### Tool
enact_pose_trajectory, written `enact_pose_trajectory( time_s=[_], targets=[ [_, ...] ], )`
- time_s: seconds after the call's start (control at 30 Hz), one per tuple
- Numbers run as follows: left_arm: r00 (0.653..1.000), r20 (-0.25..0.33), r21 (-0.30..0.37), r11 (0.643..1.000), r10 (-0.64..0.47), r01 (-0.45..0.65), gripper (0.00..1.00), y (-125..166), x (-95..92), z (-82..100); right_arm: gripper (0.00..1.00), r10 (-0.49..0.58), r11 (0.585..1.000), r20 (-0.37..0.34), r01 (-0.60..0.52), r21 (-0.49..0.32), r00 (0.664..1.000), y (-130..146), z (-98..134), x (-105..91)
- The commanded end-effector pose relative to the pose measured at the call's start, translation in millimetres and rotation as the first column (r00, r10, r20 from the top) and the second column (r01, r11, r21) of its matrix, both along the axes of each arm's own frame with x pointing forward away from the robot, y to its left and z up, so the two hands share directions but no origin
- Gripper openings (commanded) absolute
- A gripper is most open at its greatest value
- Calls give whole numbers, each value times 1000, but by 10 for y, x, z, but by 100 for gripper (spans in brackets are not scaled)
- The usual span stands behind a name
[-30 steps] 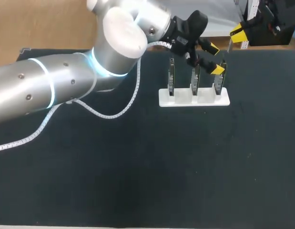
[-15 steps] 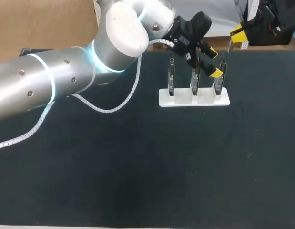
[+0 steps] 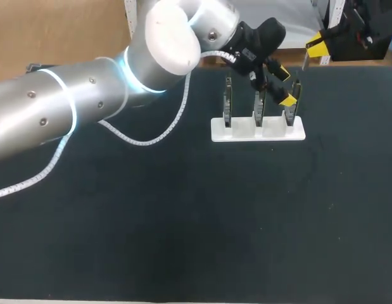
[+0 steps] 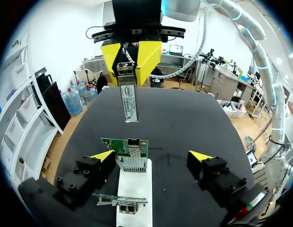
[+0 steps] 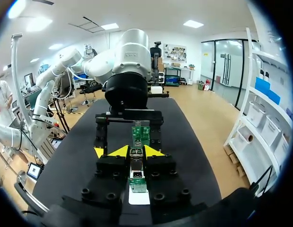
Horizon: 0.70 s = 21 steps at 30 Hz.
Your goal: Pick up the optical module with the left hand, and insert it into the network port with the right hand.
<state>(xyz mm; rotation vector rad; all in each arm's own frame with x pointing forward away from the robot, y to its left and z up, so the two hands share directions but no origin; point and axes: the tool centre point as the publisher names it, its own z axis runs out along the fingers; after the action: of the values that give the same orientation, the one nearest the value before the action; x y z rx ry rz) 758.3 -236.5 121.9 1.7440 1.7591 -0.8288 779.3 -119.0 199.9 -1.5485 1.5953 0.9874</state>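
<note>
The optical module point(image 4: 128, 97), a slim metal stick with a label, hangs above the far end of the white rack point(image 3: 258, 130) with my right gripper point(image 4: 137, 54) shut on its top end. In the right wrist view the module point(image 5: 136, 177) sits between the right gripper's point(image 5: 137, 151) yellow tips. From the head view the right gripper point(image 3: 317, 45) is at the back right. My left gripper point(image 3: 284, 82) stands open around the rightmost network card point(image 3: 292, 104). In its own view the left gripper point(image 4: 152, 156) flanks the green card point(image 4: 125, 146) without touching it.
The rack holds three upright network cards; one point(image 4: 120, 201) of them stands nearer the left wrist. The left arm point(image 3: 88, 107) and its white cable point(image 3: 145, 140) cross the table's back left. Dark mat point(image 3: 196, 221) covers the front.
The left arm's wrist and elbow have shifted slightly up and to the right, while its open gripper stays at the rack. The right gripper has not moved.
</note>
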Motion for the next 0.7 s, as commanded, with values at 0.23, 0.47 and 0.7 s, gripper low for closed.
enact_pose_trajectory(
  time_s=[0.23, 0.47, 0.7],
  targets=[
    [1000, -4, 20, 1000, 14, -14, 100, -11, 38, -5, 0, 5, 1000, 1, -5, 4, 1000, 10, -3, -23],
    [1000, -4, 20, 1000, 14, -14, 100, -11, 38, -5, 0, 26, 1000, 7, -26, -8, 1000, 43, -17, -24],
    [1000, -4, 20, 1000, 14, -14, 100, -11, 38, -5, 0, 53, 997, 10, -53, -56, 999, 94, -79, -35]
  ],
)
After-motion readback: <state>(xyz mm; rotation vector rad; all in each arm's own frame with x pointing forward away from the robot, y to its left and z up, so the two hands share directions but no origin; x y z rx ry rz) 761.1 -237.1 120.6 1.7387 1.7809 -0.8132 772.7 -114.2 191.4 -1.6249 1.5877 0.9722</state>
